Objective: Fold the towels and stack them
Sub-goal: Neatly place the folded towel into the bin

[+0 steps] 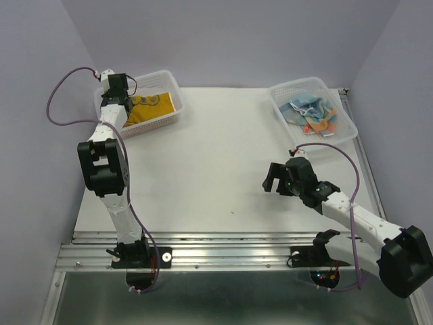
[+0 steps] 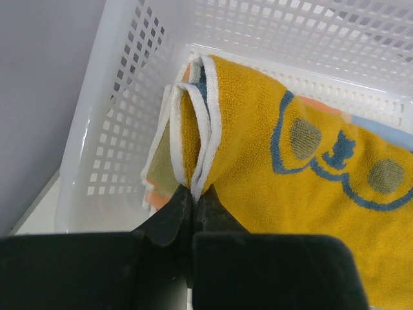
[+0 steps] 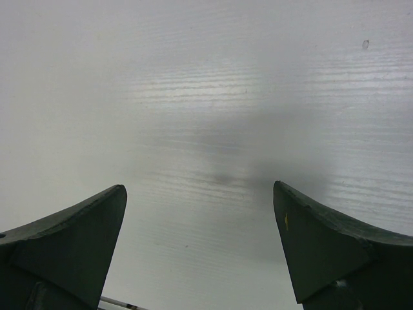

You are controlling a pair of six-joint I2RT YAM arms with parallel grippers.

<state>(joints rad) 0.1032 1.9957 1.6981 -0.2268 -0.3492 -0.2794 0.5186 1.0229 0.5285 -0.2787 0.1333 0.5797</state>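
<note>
A folded mustard yellow towel (image 2: 303,174) with blue outlines and white trim lies in the white perforated basket (image 1: 166,81) at the far left; it shows in the top view (image 1: 152,107) too. My left gripper (image 2: 193,194) is shut on its folded white-trimmed edge, inside the basket. Other folded towels (image 2: 158,187) lie under it. Several crumpled towels (image 1: 312,114), blue-white and orange, lie in the right basket (image 1: 345,135). My right gripper (image 1: 274,178) is open and empty over the bare table, in the wrist view (image 3: 200,194) with jaws wide apart.
The white table (image 1: 216,162) lies between the two baskets. A metal rail (image 1: 223,244) runs along the near edge. Grey walls stand at the left, back and right.
</note>
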